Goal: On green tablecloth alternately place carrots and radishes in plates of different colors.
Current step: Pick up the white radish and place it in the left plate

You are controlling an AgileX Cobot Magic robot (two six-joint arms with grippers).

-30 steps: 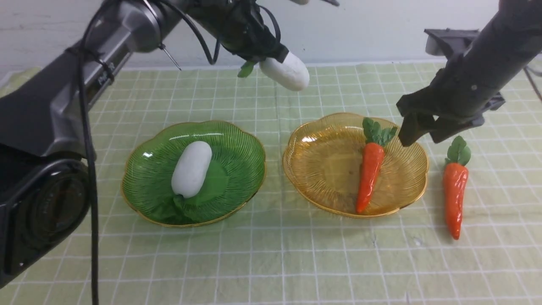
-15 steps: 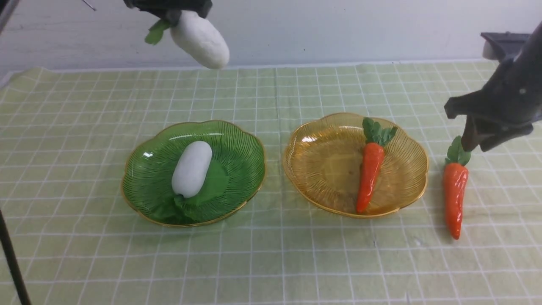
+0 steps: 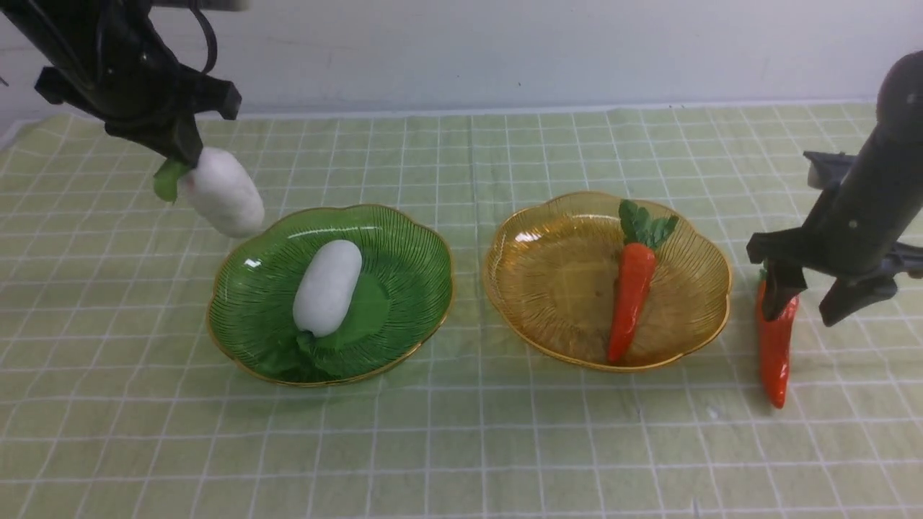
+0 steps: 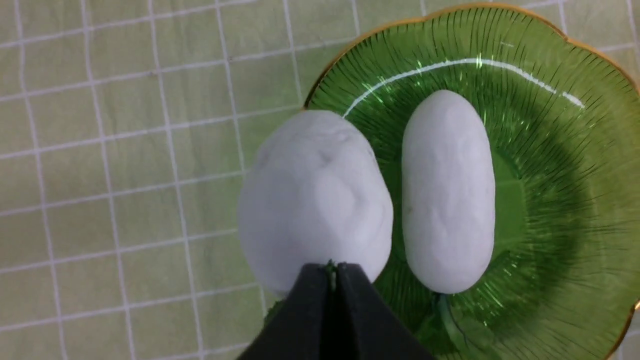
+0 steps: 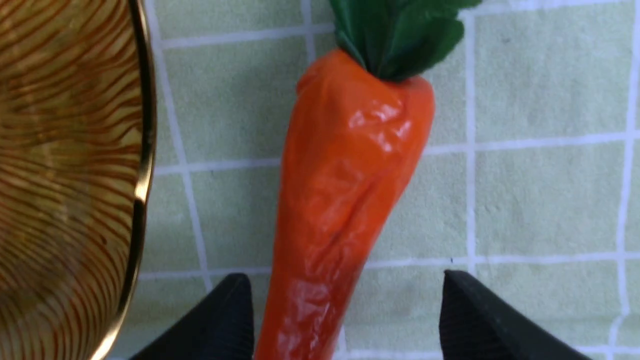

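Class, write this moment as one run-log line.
left hand: shut on held radish, over green plate edge | right hand: open, straddling loose carrot | green plate: plated radish | amber plate: plated carrot

1. No text, label, brand, number or sign can be read in any view.
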